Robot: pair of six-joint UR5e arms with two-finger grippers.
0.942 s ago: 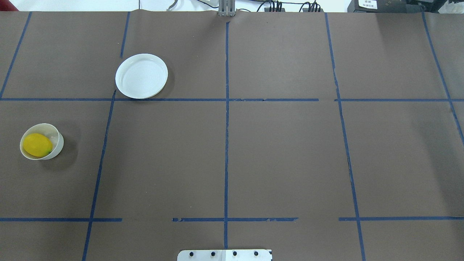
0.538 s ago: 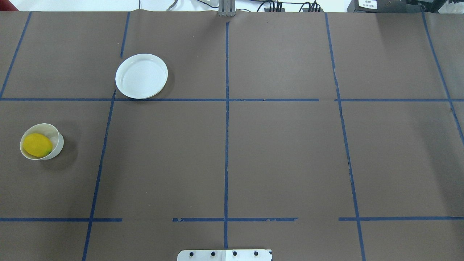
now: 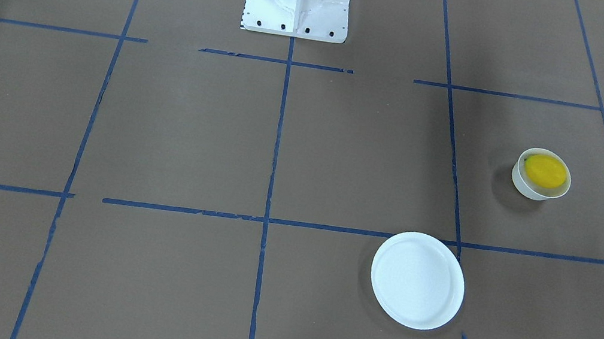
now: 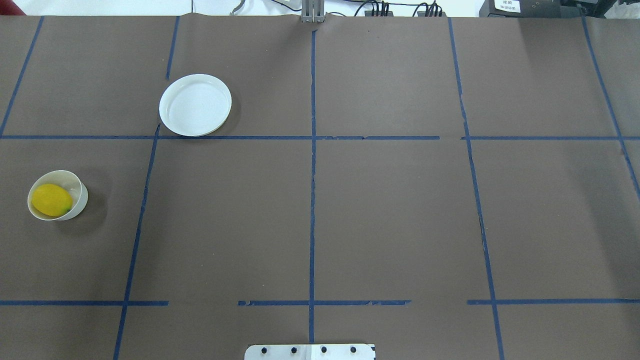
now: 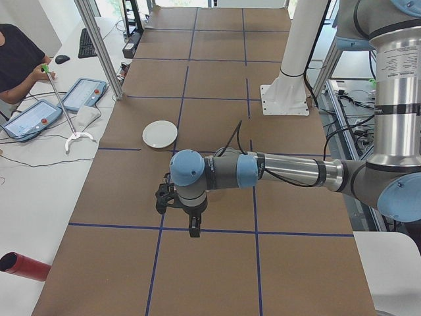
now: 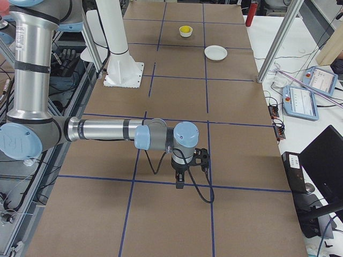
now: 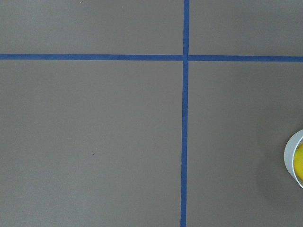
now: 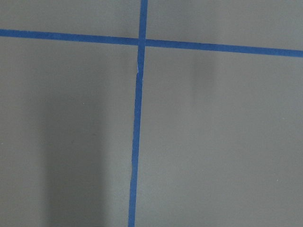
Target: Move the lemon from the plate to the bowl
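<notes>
Overhead: behind robot, looking down on the bench (image 4: 400,210); bowl (image 4: 83,197) at 9 o'clock.
Front: faces robot, base (image 3: 296,5) at 12 o'clock; shares that bowl.
Sides: along bench from each end.
Wrists: close, straight down.

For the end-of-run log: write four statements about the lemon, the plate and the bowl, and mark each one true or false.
1. The lemon lies inside the bowl. True.
2. The plate has the lemon on it. False: the plate is bare.
3. The bowl and the plate touch. False: they stand apart, with brown table cover between them.
4. The bowl is narrower than the plate. True.
</notes>
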